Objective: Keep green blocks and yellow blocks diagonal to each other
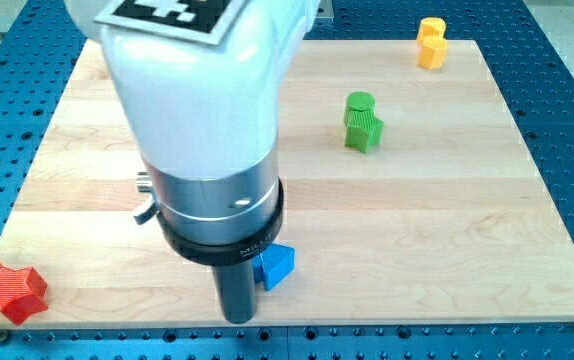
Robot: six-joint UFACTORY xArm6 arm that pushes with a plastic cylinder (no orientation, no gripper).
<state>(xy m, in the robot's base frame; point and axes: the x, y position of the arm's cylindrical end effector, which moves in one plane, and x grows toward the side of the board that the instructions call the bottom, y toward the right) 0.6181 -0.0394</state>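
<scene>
Two green blocks (362, 120) stand touching in the upper right part of the wooden board: a round one behind and a star-like one in front. Two yellow blocks (431, 42) sit touching at the board's top right corner, up and to the right of the green ones. My tip (238, 319) is near the board's bottom edge, far below and left of the green blocks. It stands just left of a blue block (276, 265), which the rod partly hides.
Two red blocks (5, 288) lie at the board's bottom left corner, partly over its edge. The arm's white and grey body (202, 130) hides much of the board's left middle. A blue perforated table surrounds the board (447, 230).
</scene>
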